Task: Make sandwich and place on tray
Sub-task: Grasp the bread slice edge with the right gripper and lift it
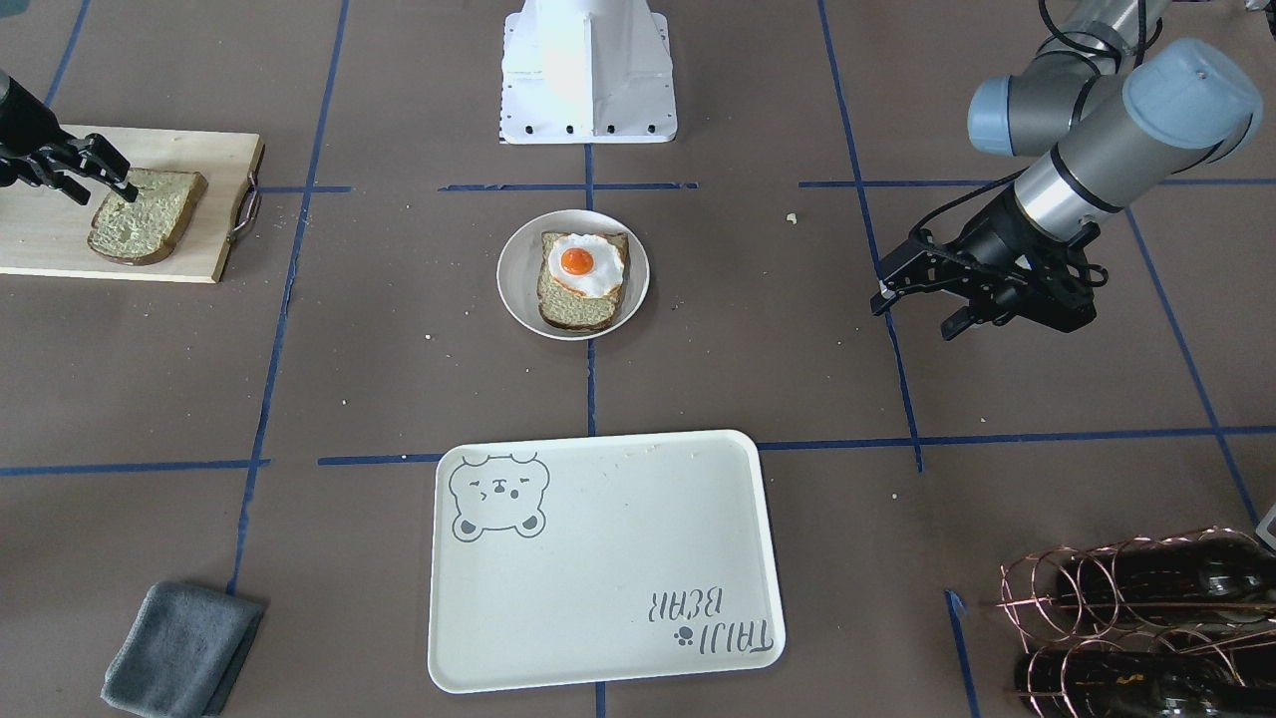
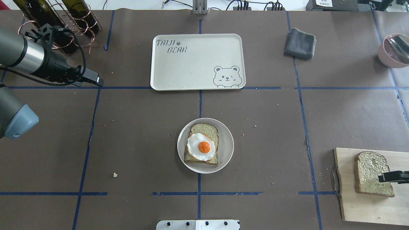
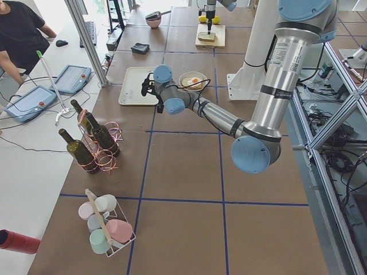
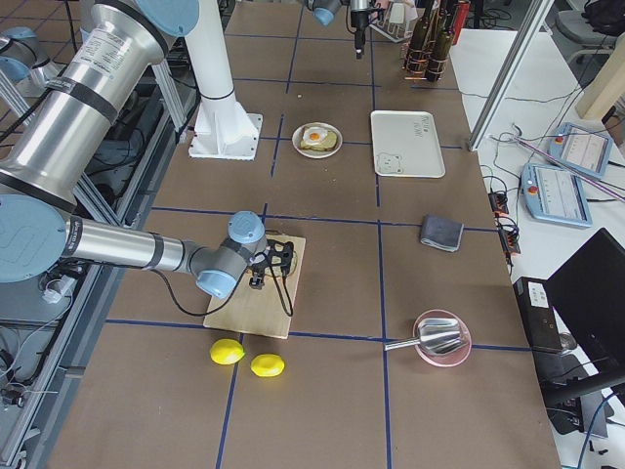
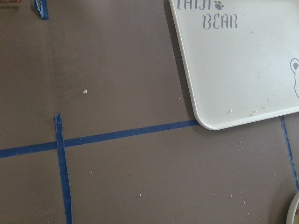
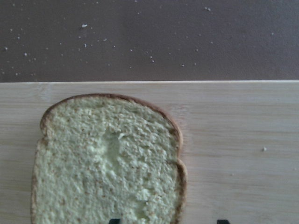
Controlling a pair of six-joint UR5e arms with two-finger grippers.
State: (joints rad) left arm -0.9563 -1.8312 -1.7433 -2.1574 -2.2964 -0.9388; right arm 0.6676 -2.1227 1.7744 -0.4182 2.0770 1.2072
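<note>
**Squarely under the right claw: the last slice of bread**

Only one piece of the sandwich lies apart from the rest. The loose slice (image 2: 372,172) lies flat on the cutting board (image 2: 361,207) at the lower right of the overhead view. The right gripper (image 1: 105,184) hangs directly over it and holds nothing. In the right wrist view the slice's long axis runs up and down the frame, with the rounded top toward the upper edge. The two dark fingertips (image 6: 223,221) stand apart along the bottom edge. One is over the crumb and the other is over bare board, so the right-hand crust lies between them. The jaws therefore cross the long axis and straddle one side edge, not the whole slice.

The other bread slice (image 2: 204,128) sits on the plate (image 2: 227,143) at the middle of the overhead view, with the egg (image 2: 201,147) on top of it. The tray (image 1: 598,558) lies bare at the lower middle of the front-facing view.

The left gripper (image 1: 912,314) is at the right of that view, well apart from the board. Its fingers are spread and hold nothing. The right arm is plainly the nearer one, so the pick looks to be its job. It probably needs only a straight descent onto the crust.
</note>
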